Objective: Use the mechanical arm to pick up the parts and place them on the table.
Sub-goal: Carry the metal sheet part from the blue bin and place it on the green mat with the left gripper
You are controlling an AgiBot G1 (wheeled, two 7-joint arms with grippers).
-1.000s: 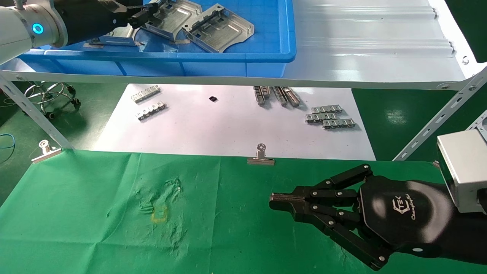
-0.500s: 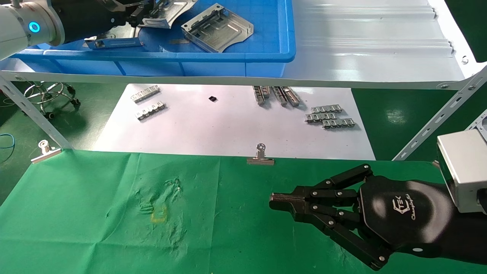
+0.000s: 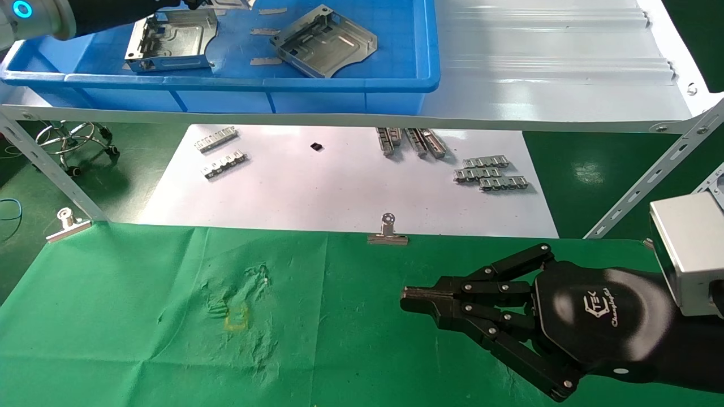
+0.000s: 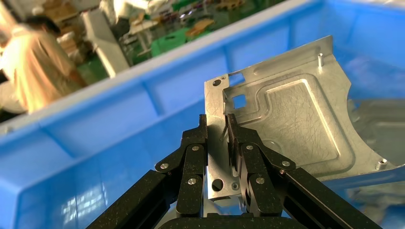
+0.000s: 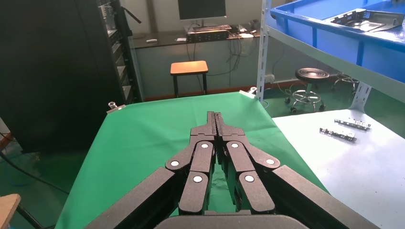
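Observation:
In the left wrist view my left gripper (image 4: 217, 125) is shut on the folded edge of a silver stamped part (image 4: 286, 114) and holds it above the floor of the blue bin (image 4: 119, 119). In the head view the left arm (image 3: 85, 8) reaches over the bin's far left, and its hand is cut off by the top edge. Two more parts lie in the bin, one at the left (image 3: 169, 39) and one at the right (image 3: 325, 40). My right gripper (image 3: 410, 298) is shut and empty, well above the green table (image 3: 141, 316); it also shows in the right wrist view (image 5: 215, 117).
The blue bin (image 3: 339, 85) stands on a pale metal shelf (image 3: 537, 68) above the table's far side. Below it a white sheet (image 3: 339, 186) carries small toothed strips (image 3: 491, 172). Binder clips (image 3: 387, 232) edge the cloth. A slanted shelf brace (image 3: 650, 175) stands at the right.
My left gripper has lifted the part up out of the bin toward the top edge of the head view. The part at the bin's left is now uncovered. The right arm has not moved.

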